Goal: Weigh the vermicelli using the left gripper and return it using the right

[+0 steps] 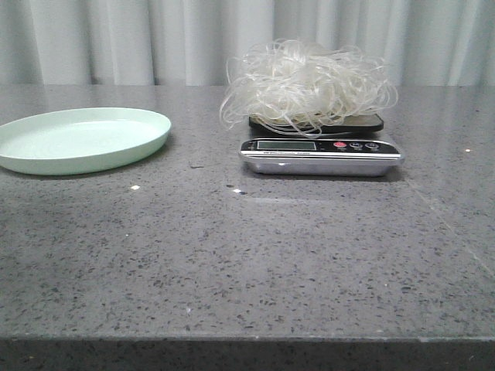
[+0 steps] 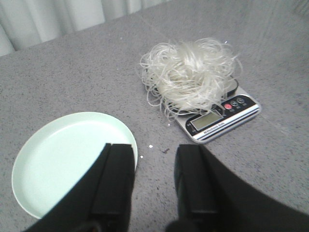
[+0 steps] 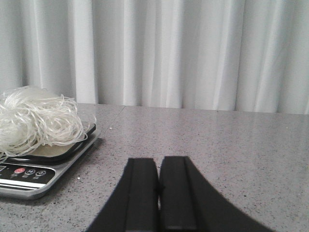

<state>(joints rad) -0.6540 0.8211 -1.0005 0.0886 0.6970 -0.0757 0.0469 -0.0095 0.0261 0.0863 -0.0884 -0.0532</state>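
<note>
- Resting on the platform of the scale (image 1: 321, 154), the vermicelli (image 1: 305, 85) is a loose, fluffy tangle of thin, translucent whitish strands, with stray loops spilling over the platform's edges toward the plate side.
- The noodle mound covers nearly the whole dark weighing surface; only a dark rim shows beneath it in the front view.
- The scale has a silvery, rounded-rectangle body with a black front strip carrying a grey display and small round buttons, one of them red.
- The plate (image 1: 81, 139) is round, shallow and pale mint green with a smooth matte look; it sits on the table (image 1: 247, 263) well apart from the scale, on the robot's left, with nothing on it.
- The table is a speckled grey stone-like slab with a faint sheen; pleated pale curtains (image 1: 116, 39) hang behind it.
- The front view shows neither arm; only the wrist views show the claws.
- In the left wrist view the left gripper (image 2: 153, 186) hangs above the table at the plate's edge, its black fingers spread apart and holding nothing.
- In the right wrist view the right gripper (image 3: 158, 193) has its black fingers pressed together, nothing between them, off to the side of the scale (image 3: 43, 164) and the vermicelli (image 3: 38, 121).
</note>
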